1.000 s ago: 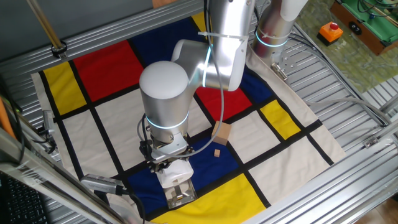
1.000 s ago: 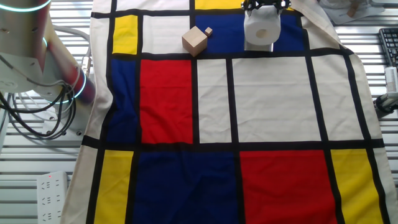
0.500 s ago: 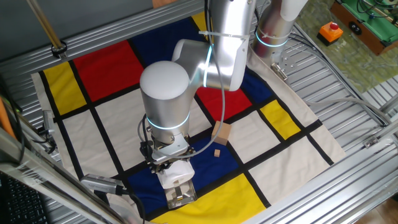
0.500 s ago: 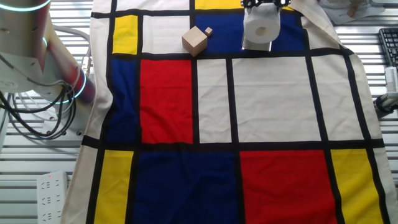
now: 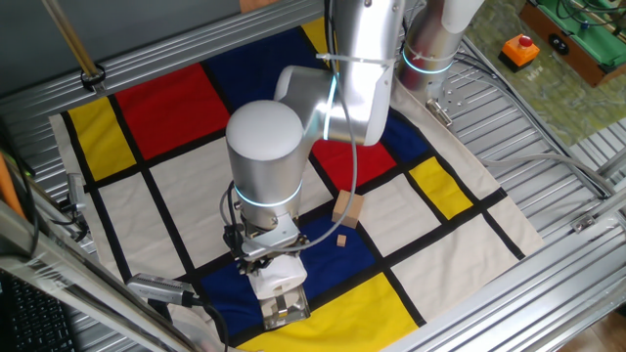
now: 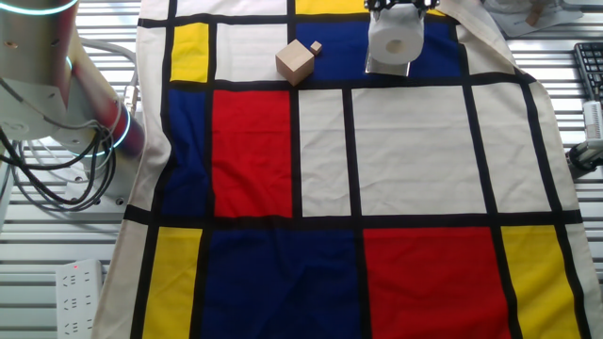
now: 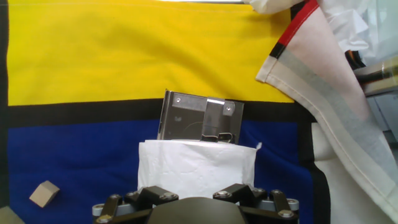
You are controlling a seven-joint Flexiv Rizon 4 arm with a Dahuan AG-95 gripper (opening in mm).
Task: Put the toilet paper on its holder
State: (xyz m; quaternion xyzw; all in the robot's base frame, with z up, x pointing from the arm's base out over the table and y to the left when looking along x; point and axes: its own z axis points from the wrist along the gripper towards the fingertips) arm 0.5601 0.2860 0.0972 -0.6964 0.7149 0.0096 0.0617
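Note:
The white toilet paper roll (image 7: 196, 167) is held between my fingers, low over the blue patch of the cloth. It covers the near part of the chrome holder (image 7: 199, 118), whose flat plate shows just beyond it; the bar is hidden behind the roll. In one fixed view my gripper (image 5: 266, 256) points down with the roll (image 5: 276, 275) right above the holder (image 5: 284, 309). In the other fixed view the roll (image 6: 394, 36) hangs under the gripper (image 6: 400, 8), with the holder's plate (image 6: 388, 66) below it.
A tan wooden cube (image 5: 348, 207) and a smaller wooden block (image 5: 342, 240) lie on the cloth to the right of the roll; the small block also shows in the hand view (image 7: 44, 193). A folded cloth edge (image 7: 311, 68) lies to the right of the holder.
My gripper with the roll has shifted slightly, and more of the holder's plate shows below the roll in the other fixed view. The arm's elbow has moved a little.

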